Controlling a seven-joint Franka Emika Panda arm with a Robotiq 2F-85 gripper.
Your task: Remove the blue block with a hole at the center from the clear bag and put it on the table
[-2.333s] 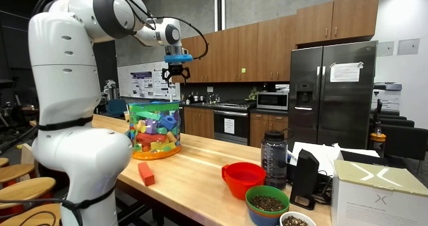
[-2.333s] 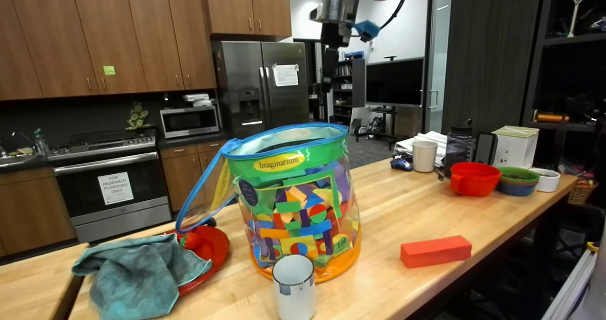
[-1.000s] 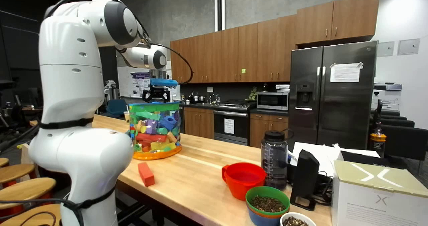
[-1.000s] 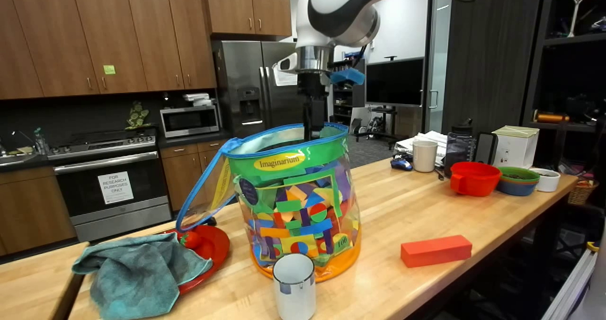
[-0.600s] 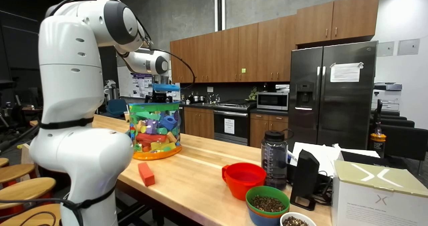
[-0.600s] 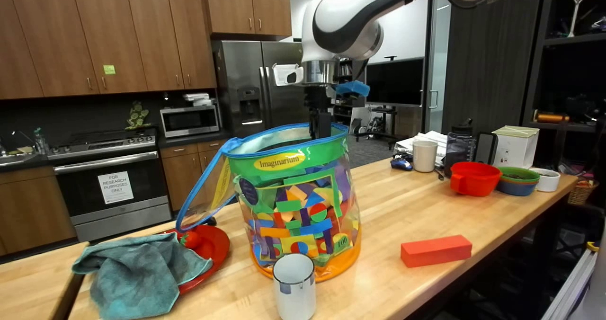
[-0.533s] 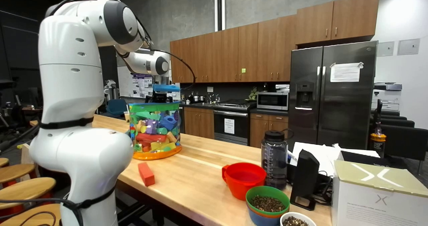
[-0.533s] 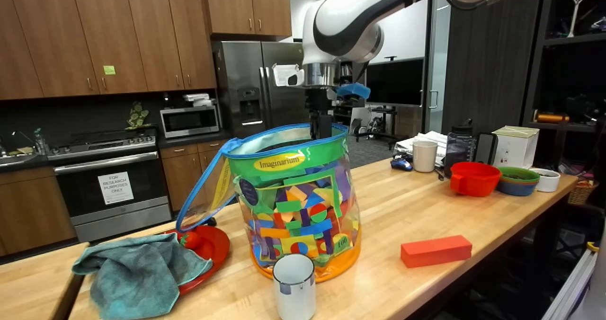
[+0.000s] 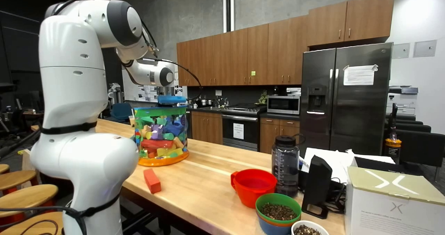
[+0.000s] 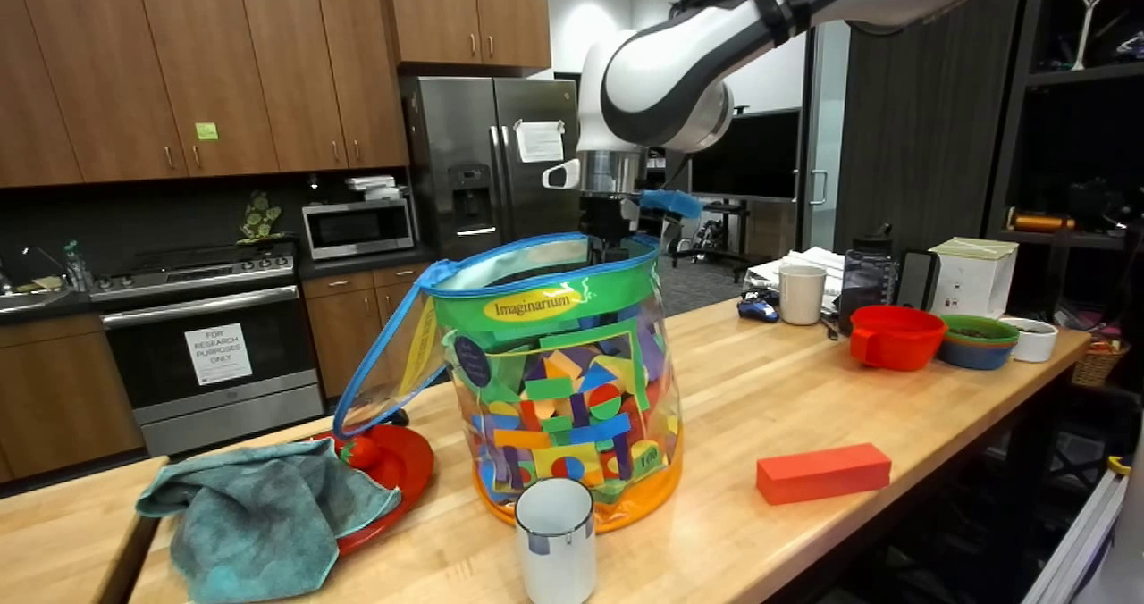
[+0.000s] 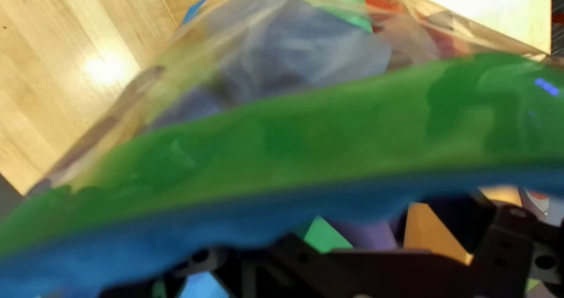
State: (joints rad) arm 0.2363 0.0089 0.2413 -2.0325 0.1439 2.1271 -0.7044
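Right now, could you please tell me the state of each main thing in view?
Clear bag: upright, top open, holding blocks
Gripper: in the bag's mouth, jaws open
Blue block: inside the bag
Red bowl: upright
Water bottle: upright, capped
Towel: crumpled, partly on red plate
Fridge: shut
Oven: shut
Microwave: shut

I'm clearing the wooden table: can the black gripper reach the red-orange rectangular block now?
Probably not without lifting first: the gripper dips into the clear plastic bag, which walls it off from the block.
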